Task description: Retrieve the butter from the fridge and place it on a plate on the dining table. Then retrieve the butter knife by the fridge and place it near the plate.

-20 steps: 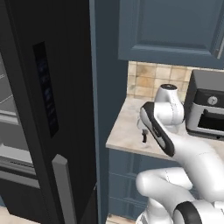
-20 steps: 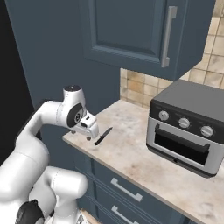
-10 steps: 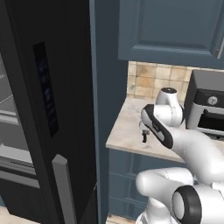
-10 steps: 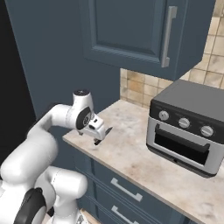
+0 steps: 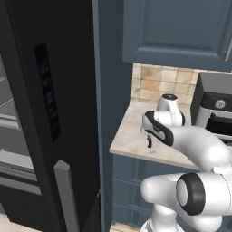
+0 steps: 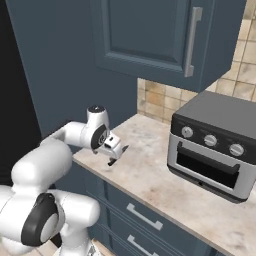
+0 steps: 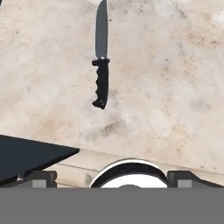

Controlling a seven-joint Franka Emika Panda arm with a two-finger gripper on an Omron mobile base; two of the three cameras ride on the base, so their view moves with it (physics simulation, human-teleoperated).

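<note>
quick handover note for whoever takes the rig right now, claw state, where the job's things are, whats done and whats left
Claw: open, empty, low over the marbled counter next to the fridge.
Butter knife: lies flat on that counter, below the claw in the hand view, not gripped, blade pointing away from the hand.
Butter, plate, dining table: out of sight from here, so that step cannot be checked.
Nearby: toaster oven further along the counter.
Left: lower onto the knife handle, close, lift, carry it to the dining table and set it near the plate.
</note>
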